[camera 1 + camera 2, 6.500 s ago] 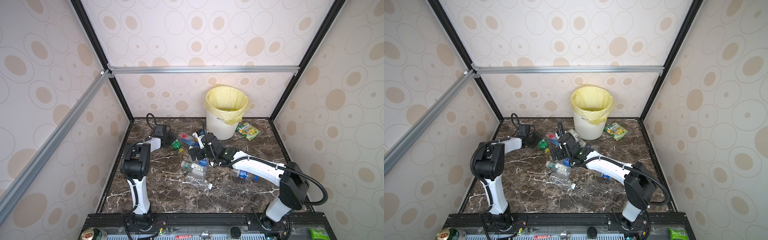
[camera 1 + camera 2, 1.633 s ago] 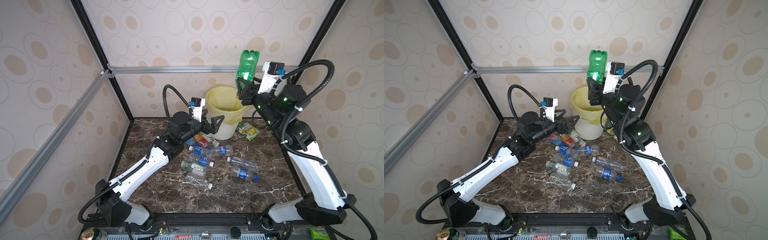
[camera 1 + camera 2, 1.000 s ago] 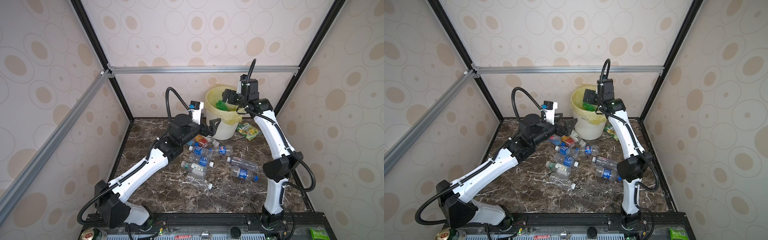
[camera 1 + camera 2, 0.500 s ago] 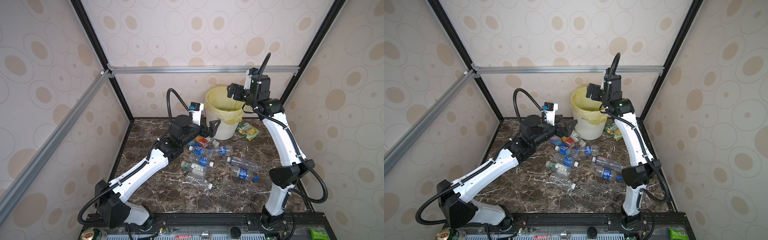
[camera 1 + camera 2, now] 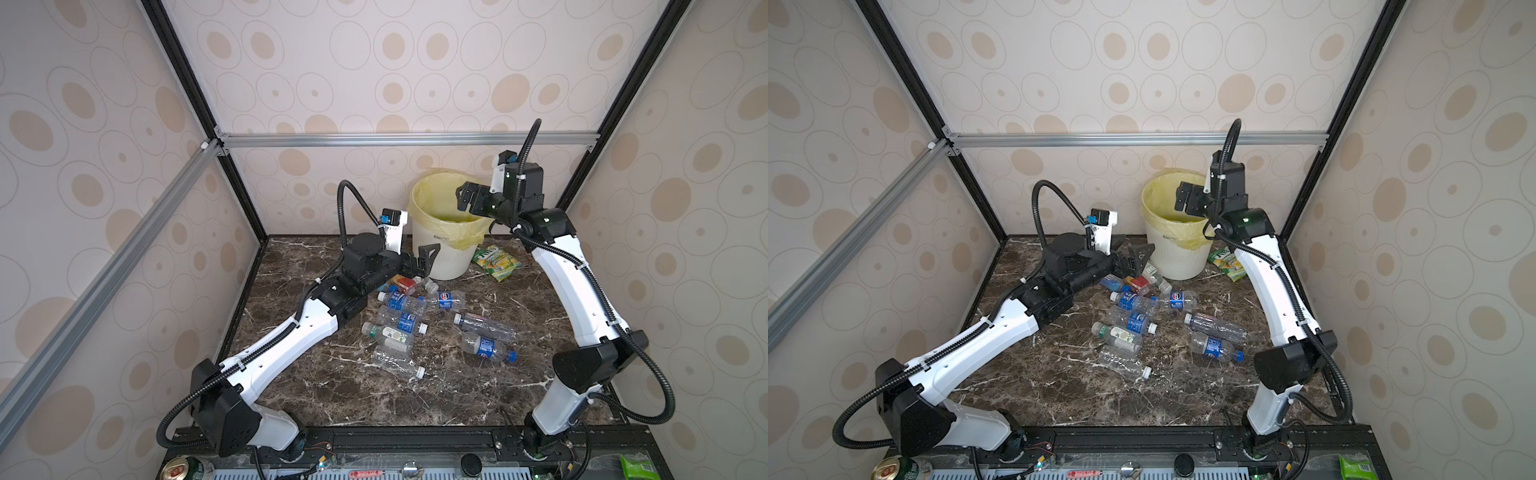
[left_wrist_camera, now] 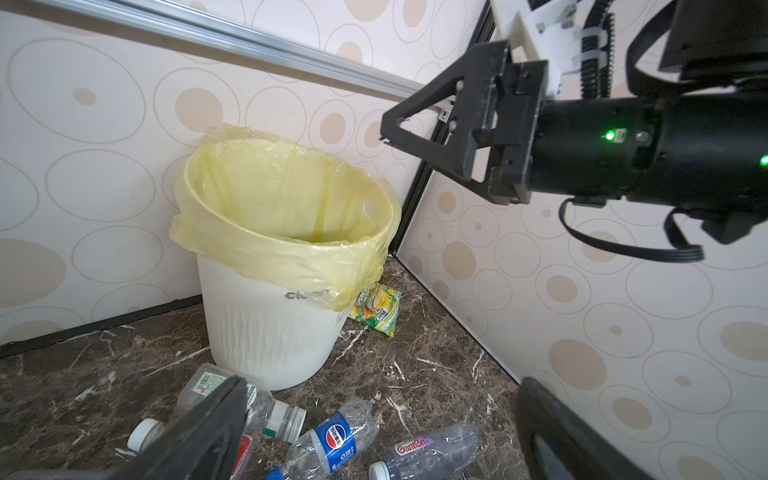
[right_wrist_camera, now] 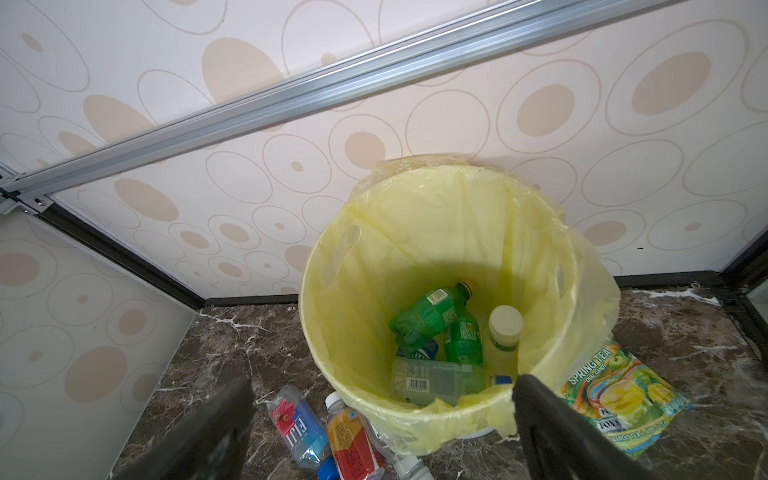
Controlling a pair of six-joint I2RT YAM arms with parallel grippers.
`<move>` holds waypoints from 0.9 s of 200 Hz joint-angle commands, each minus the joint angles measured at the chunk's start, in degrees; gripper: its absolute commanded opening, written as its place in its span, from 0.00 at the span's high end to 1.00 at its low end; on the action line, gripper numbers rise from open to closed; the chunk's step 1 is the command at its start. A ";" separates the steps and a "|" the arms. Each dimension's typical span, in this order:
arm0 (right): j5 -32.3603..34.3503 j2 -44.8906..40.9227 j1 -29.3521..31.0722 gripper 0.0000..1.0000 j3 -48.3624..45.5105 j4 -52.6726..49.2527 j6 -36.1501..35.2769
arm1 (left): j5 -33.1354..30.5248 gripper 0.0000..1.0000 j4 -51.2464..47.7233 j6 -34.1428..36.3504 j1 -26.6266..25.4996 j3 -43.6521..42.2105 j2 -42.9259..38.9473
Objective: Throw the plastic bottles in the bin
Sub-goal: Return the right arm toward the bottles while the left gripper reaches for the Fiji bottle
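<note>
— Which pincer is nearer the bottles (image 5: pixel 405 322) on the table (image 5: pixel 332 386)?

— My left pincer (image 5: pixel 420 261). It is spread wide, empty, and raised beside the bin (image 5: pixel 449 266) at mid-frame. A blue-labelled bottle (image 5: pixel 397 300) lies below it, long axis left to right, cap leftward.

— And the right?

— My right pincer (image 5: pixel 466 198) hangs wide and empty over the bin's rim, well apart from them.

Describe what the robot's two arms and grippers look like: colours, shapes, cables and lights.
The left arm and right arm have white shells joined by black joints. A black ribbed cable hose loops beside each. The left gripper and right gripper are black, with triangular open-frame fingers. White wrist camera mounts carry blue connectors. A green light glows at the right wrist.
</note>
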 commanded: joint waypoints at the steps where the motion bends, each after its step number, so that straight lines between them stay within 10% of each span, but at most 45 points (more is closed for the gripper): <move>1: 0.28 -4.06 0.02 0.00 -3.55 0.83 0.17 | -0.45 0.01 -0.50 -1.04 -0.34 -0.95 -1.07; 88: -0.10 -18.89 0.50 0.00 -29.82 3.12 1.68 | -3.79 0.01 -1.73 -5.39 0.73 -8.42 -3.08; 180: 6.37 -20.90 16.51 0.00 -45.83 9.97 -1.41 | -3.02 0.01 -15.97 -23.01 17.61 -3.27 11.78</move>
